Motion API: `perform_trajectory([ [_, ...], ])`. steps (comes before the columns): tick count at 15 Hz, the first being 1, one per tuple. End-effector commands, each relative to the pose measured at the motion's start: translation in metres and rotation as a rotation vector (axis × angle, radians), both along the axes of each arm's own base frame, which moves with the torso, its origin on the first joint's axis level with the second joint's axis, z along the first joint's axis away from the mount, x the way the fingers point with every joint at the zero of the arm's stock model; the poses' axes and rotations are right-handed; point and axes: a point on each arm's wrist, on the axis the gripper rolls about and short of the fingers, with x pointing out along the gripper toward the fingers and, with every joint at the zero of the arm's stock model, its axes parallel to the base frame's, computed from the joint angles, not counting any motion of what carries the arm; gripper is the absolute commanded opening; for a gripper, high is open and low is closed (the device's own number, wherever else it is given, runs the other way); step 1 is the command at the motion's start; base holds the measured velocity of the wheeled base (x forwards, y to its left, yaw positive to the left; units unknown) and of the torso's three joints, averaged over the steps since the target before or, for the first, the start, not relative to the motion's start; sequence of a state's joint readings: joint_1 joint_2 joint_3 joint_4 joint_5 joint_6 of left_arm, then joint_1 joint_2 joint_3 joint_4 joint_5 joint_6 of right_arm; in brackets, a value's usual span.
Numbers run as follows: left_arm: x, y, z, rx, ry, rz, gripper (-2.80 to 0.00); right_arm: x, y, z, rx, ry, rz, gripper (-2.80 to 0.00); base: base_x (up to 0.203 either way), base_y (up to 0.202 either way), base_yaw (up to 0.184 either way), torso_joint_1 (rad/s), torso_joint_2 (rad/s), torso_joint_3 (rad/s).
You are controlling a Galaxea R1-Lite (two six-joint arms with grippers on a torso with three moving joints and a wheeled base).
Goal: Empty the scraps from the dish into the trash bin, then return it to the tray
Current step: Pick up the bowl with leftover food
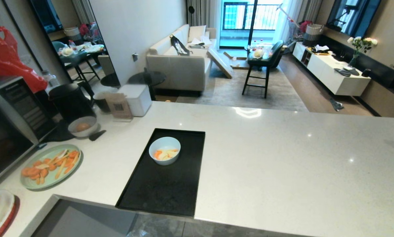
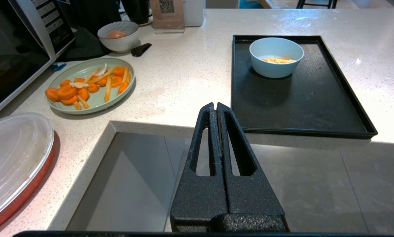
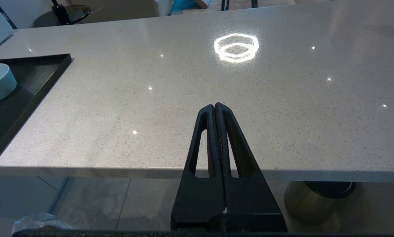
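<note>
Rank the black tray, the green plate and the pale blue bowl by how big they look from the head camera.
1. black tray
2. green plate
3. pale blue bowl
The gaps are clear, so nearness to the camera changes nothing.

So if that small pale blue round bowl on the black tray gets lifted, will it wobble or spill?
The small pale blue round bowl looks rigid, so it likely won't flex. Its smooth, plain sides may be slippery to pinch. The orange and yellow scraps lie low inside, loose, so they would probably slide only once it tilts.
</note>
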State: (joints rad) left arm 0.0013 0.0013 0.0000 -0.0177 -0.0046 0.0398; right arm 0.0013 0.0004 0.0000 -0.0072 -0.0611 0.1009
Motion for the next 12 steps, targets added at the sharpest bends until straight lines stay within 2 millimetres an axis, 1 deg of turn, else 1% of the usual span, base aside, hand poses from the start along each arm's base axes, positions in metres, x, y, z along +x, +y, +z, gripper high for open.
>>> perform_trajectory([
  [1,0.0,0.0,0.0001,0.0,0.0,0.0,-2.8,0.0,0.0,0.0,0.002,-0.001,0.0,-2.8,0.0,0.0,0.0,0.0,0.0,0.0],
  [12,0.0,0.0,0.0001,0.0,0.0,0.0,-2.8,0.0,0.0,0.0,0.0,-0.001,0.0,-2.8,0.0,0.0,0.0,0.0,0.0,0.0],
])
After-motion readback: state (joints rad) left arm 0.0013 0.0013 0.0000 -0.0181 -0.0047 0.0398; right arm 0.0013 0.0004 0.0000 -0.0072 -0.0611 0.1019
